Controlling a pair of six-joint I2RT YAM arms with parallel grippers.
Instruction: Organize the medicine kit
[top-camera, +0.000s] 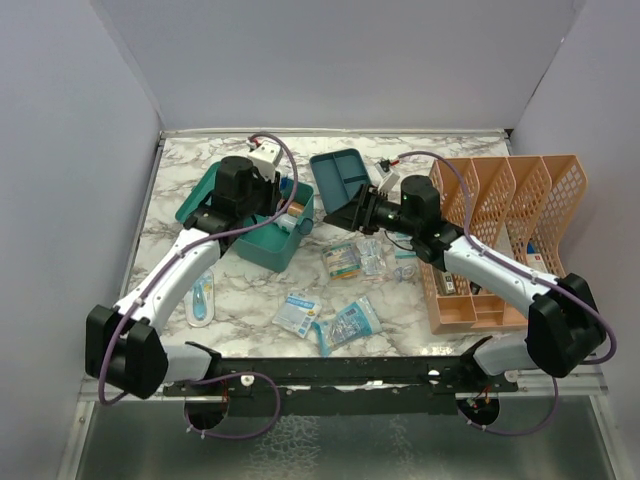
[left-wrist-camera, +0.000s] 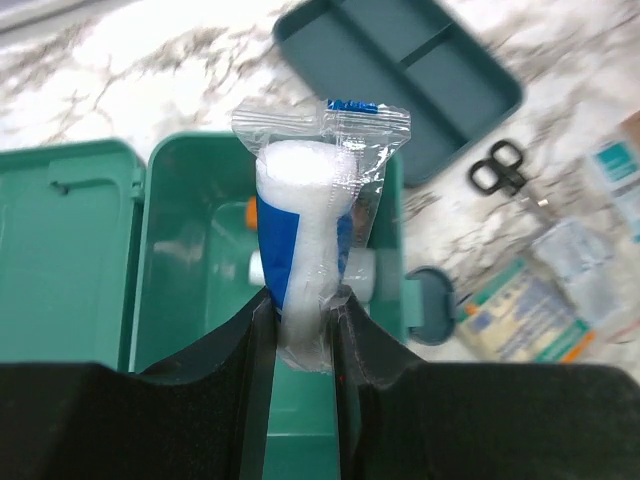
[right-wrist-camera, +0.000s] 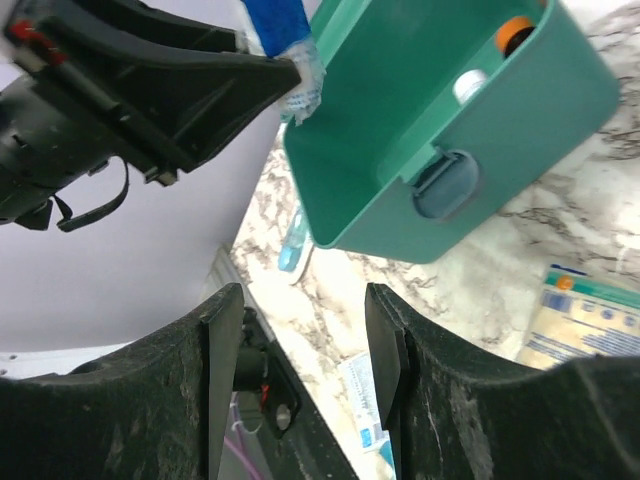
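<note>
Marble-patterned tabletop (top-camera: 250, 300) boxed in by plain pale walls, and we start at the far left, where a slim blue-and-white object (top-camera: 203, 297) lies flat beside the left arm. Next along sits the medicine kit (top-camera: 268, 248), teal-green, lid thrown back to the left, body open to the camera. The left gripper (left-wrist-camera: 300, 310) hangs right above it, both fingers pinched tight on a bandage roll (left-wrist-camera: 305, 220), a white roll with a blue band, sealed in a clear wrapper and standing upright out of the jaws. Down inside the box, an orange-capped container (right-wrist-camera: 515, 30) and a white bottle (right-wrist-camera: 468, 85) against the wall. Just behind and to the right of the kit, the matching insert tray (top-camera: 340, 175) lies on the marble, apart from the box, with small black-handled scissors (left-wrist-camera: 497, 167) near it. Centre table: loose packets (top-camera: 341, 260) scattered about, none touching the kit. The right gripper (right-wrist-camera: 300, 300) is held just right of the box, fingers half open, nothing between them. Far right stands the orange mesh file rack (top-camera: 510, 220)
</note>
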